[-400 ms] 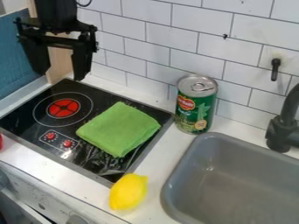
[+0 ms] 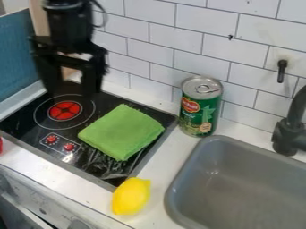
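The black gripper [image 2: 71,89] hangs over the back left part of the black stove top [image 2: 36,138], its two fingers spread apart with nothing between them. Nearest to it, lower right, a folded green cloth [image 2: 122,132] lies on the stove, right of the red burner mark [image 2: 64,110]. A green can [image 2: 200,107] stands upright between the stove and the sink, close to the tiled wall. The yellow lemon [image 2: 131,196] rests on the white counter at the stove's front right corner.
The grey sink [image 2: 239,179] takes up the lower right, with a black faucet [image 2: 291,127] at the right edge. White wall tiles [image 2: 203,27] and a black hook [image 2: 282,70] are behind. Part of a red object [image 2: 1,145] shows at the left edge.
The gripper has come down and slightly to the right, from above the stove's back corner to over its back left part. The cloth, can and lemon have not moved.
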Tool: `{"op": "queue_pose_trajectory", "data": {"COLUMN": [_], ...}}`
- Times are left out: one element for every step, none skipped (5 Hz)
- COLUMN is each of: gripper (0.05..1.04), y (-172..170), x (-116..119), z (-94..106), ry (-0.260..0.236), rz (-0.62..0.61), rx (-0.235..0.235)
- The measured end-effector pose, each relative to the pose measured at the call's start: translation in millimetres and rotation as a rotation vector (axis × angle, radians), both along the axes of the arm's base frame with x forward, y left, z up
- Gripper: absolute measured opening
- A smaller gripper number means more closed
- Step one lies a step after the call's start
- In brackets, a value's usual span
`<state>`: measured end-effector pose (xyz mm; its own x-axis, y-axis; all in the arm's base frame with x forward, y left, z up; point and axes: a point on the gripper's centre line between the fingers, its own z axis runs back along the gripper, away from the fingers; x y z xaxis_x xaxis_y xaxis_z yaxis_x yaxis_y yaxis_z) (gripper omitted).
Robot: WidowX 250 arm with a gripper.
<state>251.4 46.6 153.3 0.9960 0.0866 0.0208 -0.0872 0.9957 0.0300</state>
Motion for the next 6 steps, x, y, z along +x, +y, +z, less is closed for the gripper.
{"op": "queue_pose_trajectory", "data": {"gripper": [1.007,1.007,1.007,1.007,1.007,1.007], "y": [-25,-44,-61,-76,-84,-90], "x": [-7,-13,-15,-18,-19,-21], "z": [-10.7,-26.2,-49.4,-64.9,-70.8,-76.1], "ry": [0.023,0.04,0.064,0.079,0.077,0.101], "rz": [-0.147,-0.221,-0.284,-0.329,-0.347,-0.338], "rx": [0.011,-0.001,-0.049,-0.073,-0.119,-0.087]}}
